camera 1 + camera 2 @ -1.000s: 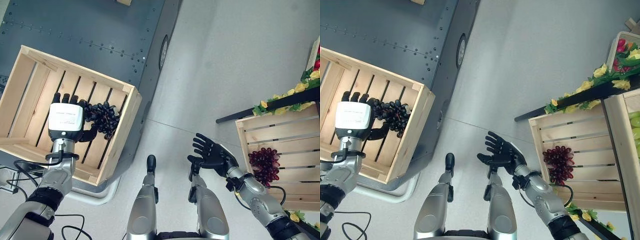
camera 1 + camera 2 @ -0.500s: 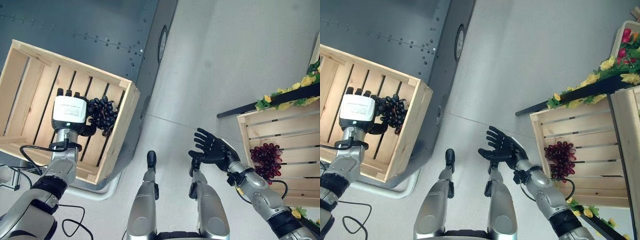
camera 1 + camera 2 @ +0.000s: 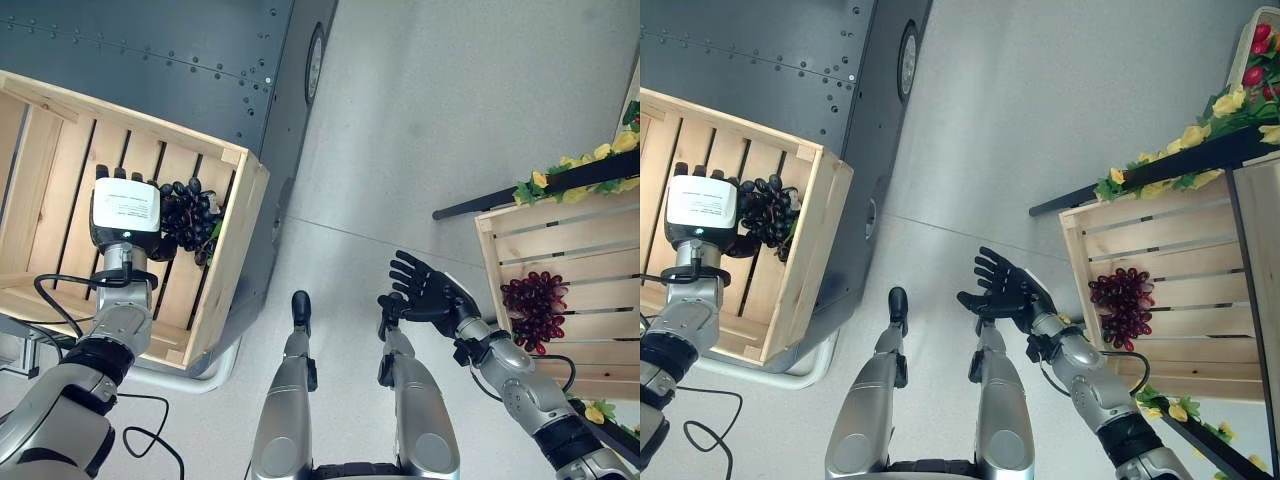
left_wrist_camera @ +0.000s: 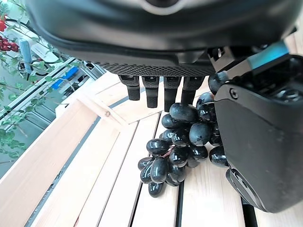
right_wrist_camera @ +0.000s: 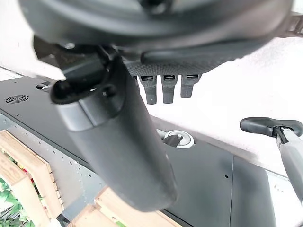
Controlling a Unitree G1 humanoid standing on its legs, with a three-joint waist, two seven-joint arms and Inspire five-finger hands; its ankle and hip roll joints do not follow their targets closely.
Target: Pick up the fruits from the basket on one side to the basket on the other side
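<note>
A bunch of black grapes (image 3: 188,215) lies on the slats of the wooden crate (image 3: 235,255) at my left, close to its right wall. My left hand (image 3: 125,210) hovers low inside that crate right beside the bunch. Its fingers (image 4: 163,92) are straight over the bare slats left of the grapes (image 4: 182,142) and its thumb (image 4: 255,142) stands next to the bunch, apart from the fruit. A bunch of red grapes (image 3: 533,308) rests in the wooden crate (image 3: 560,260) at my right. My right hand (image 3: 430,298) is open above the floor between the two crates, fingers spread.
The left crate sits on a dark riveted metal platform (image 3: 150,50). A black rail with yellow flowers and green leaves (image 3: 580,180) runs behind the right crate. Grey floor (image 3: 430,120) lies between the crates.
The whole picture has shifted, so the camera has moved. My left hand stays beside the black grapes in the crate. My right hand has hardly moved.
</note>
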